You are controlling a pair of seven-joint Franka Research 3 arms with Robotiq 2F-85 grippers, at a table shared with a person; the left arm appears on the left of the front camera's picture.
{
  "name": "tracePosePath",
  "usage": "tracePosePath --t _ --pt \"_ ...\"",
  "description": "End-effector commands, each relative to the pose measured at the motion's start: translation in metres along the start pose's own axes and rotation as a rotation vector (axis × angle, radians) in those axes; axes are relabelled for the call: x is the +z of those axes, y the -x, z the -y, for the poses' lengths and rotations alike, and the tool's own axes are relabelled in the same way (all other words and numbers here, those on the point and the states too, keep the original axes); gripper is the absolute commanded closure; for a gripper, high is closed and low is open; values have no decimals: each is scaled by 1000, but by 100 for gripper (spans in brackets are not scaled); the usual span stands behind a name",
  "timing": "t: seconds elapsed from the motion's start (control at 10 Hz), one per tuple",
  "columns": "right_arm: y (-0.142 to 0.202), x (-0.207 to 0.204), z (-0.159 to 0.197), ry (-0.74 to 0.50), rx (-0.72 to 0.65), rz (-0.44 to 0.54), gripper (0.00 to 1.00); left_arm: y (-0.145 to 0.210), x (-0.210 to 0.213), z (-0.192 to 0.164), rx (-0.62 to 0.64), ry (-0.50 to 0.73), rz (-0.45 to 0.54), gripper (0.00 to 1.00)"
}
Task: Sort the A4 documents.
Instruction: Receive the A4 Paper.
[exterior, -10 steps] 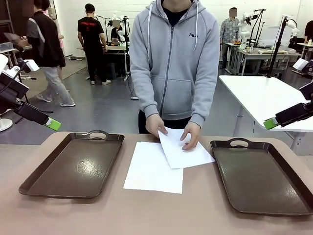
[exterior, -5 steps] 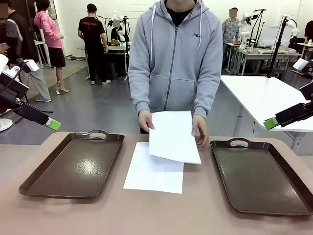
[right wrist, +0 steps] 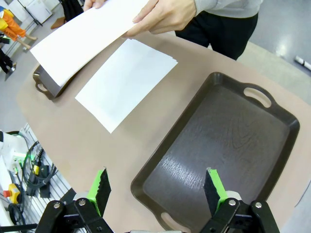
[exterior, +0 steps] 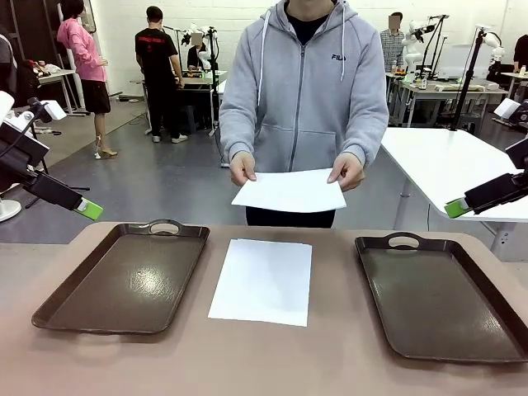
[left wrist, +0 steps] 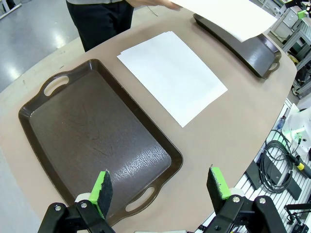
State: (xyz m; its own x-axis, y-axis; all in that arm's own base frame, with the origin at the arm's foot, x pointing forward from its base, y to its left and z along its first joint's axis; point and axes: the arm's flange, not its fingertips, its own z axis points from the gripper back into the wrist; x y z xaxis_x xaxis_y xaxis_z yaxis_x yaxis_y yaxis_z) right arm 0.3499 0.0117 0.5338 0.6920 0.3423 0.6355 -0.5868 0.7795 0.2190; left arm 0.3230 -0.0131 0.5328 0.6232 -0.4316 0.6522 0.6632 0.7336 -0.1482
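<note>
A stack of white A4 documents [exterior: 262,280] lies flat on the table between two brown trays; I also see the stack [left wrist: 172,75] in the left wrist view and the stack [right wrist: 124,83] in the right wrist view. The person across the table holds one sheet [exterior: 290,191] level in both hands above the table's far edge, also seen as a raised sheet [right wrist: 85,39]. My left gripper [left wrist: 163,187] hovers open above the left tray's near end, holding nothing. My right gripper [right wrist: 155,190] hovers open over the right tray, holding nothing.
The left tray [exterior: 124,276] and the right tray [exterior: 437,297] lie with nothing in them on the tan table, handles toward the person. Cables [left wrist: 274,162] hang past the table's edge in the left wrist view. A white table [exterior: 450,161] stands behind on the right.
The person picked the top sheet off the stack and raised it from the table to waist height, turning it level. Both arms have stayed still.
</note>
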Motion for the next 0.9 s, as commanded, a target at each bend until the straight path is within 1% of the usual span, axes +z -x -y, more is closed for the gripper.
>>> tracePosePath --t 0.0,0.8 --pt "0 -1 0 -17 -2 7 0 0 0 0 -1 5 2 0" --pt "0 -1 0 -17 -2 7 0 0 0 0 -1 5 2 0"
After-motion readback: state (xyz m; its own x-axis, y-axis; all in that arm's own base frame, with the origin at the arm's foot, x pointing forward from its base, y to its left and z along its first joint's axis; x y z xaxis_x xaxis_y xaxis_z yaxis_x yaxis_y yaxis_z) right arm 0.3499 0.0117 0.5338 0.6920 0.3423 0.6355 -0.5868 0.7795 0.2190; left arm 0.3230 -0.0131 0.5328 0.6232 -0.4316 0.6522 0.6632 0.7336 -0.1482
